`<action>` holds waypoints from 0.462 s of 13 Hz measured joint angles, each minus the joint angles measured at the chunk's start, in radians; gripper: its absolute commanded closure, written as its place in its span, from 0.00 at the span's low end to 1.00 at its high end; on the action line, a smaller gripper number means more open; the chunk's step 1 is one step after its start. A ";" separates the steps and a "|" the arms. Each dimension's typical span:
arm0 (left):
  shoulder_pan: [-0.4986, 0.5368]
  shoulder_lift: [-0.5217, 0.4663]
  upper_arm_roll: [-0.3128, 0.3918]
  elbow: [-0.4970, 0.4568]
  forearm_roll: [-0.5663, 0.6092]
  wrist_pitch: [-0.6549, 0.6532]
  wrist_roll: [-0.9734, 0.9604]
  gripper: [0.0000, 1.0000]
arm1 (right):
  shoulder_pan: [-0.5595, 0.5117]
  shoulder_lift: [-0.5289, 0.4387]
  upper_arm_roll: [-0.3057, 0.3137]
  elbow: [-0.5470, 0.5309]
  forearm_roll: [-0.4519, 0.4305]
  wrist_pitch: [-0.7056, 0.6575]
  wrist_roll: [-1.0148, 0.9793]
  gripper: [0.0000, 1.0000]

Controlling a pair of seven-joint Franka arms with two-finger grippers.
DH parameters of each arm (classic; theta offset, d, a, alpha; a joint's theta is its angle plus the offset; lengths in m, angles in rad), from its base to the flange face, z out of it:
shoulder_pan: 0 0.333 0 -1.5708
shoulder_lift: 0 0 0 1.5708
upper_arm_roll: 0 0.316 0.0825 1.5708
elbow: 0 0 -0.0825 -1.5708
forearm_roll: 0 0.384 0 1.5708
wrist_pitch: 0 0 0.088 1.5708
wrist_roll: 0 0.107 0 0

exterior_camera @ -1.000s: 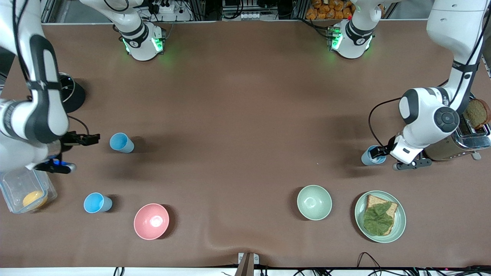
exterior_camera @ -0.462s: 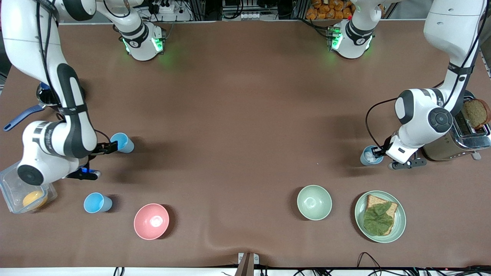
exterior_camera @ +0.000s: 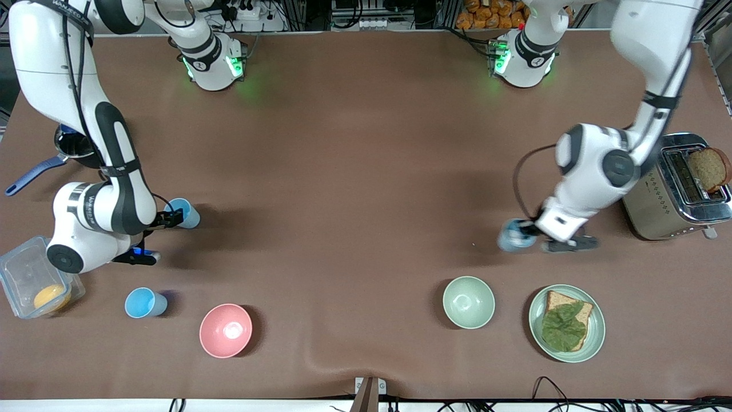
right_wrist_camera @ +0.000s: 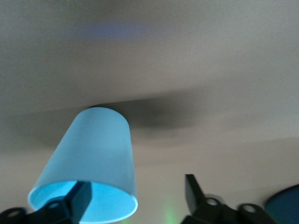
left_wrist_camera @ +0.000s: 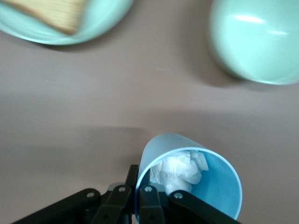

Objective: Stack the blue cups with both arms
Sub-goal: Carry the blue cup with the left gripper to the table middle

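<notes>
Between our left gripper's fingers sits one of the blue cups, pinched by its wall with one finger inside and one outside, a wad of white paper showing in its bottom; in the front view this cup with white paper hangs blurred over bare table, with the green bowl and the plate of bread and lettuce just off the gripper's tip toward the front camera, and the toaster out past its wrist. At the right arm's end, our right gripper stands spread around the rim of the second blue cup, one finger dipping inside and the other well clear of its wall, so nothing is clamped yet; that sky-blue cup rests upright on the table. Farther from this gripper lie the brighter blue cup, the pink bowl and a clear container holding something orange. We judge the job early: one cup gripped, the other only straddled, and the two well apart. Closing, bringing them together and nesting all remain.
</notes>
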 measured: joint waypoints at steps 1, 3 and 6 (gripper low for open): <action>-0.045 0.000 -0.036 0.018 0.000 -0.019 -0.092 1.00 | 0.000 0.000 0.000 -0.008 0.000 0.004 0.000 0.86; -0.194 0.016 -0.048 0.068 0.001 -0.065 -0.294 1.00 | 0.000 0.000 0.002 -0.017 0.000 0.004 -0.005 0.92; -0.371 0.101 -0.046 0.151 0.098 -0.080 -0.587 1.00 | 0.001 -0.003 0.003 -0.021 0.002 0.004 -0.021 0.98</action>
